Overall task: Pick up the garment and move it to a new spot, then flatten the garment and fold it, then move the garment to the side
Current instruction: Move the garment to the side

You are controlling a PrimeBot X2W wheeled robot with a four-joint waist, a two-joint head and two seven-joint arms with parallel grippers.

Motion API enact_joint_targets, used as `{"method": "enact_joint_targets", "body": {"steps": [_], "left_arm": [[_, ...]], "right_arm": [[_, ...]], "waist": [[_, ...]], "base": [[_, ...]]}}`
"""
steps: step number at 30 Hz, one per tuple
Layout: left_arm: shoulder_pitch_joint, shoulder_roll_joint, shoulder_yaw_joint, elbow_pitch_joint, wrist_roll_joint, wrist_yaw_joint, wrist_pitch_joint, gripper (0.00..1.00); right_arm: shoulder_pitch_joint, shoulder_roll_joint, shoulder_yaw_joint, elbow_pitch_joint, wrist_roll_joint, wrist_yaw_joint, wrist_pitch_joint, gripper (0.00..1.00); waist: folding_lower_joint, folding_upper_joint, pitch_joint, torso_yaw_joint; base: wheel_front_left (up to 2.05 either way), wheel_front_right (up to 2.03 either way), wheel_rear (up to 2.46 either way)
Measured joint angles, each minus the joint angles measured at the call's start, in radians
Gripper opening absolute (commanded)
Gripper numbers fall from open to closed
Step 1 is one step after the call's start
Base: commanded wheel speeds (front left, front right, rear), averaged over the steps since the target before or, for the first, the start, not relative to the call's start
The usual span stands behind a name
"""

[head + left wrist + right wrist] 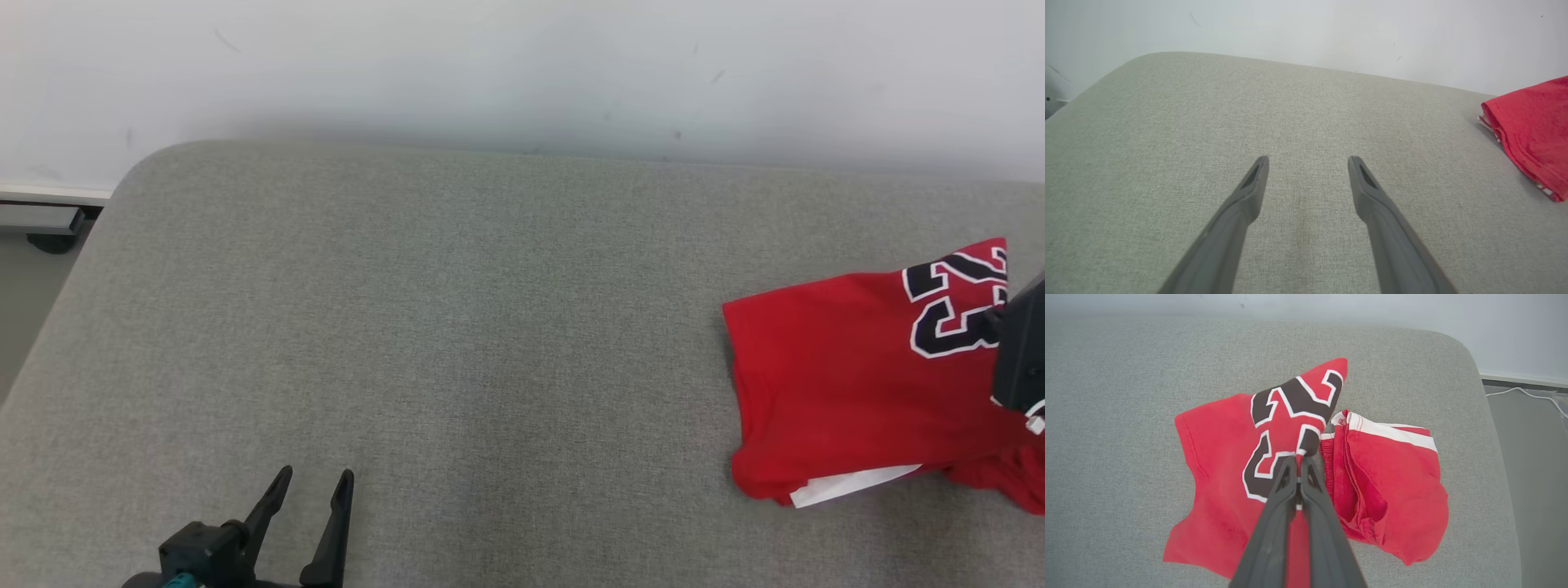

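Nearby, your left gripper [316, 475] is hanging spread wide and empty over the grey cushion [457, 343]. Further right, your right gripper [1298, 462] is pinching a raised peak of the red garment [1216, 465] at its printed number, jaws closed tight on the cloth. The garment is folded near the cushion's right end, so it is probably being moved to the side. In the head view the frame edge is cutting the garment off, hiding the grip.
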Motion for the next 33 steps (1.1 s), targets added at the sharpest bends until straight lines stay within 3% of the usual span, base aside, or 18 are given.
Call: {"method": "enact_joint_targets", "body": {"steps": [33], "left_arm": [[-0.033,0.01,-0.019,-0.014,0.009,-0.001,0.011,1.0]], "right_arm": [[-0.037,-0.132,-0.105,-0.015,-0.089,-0.004,0.029,0.0]], "waist": [[0.0,0.0,0.048,-0.055]], "base": [[0.0,0.0,0.0]]}}
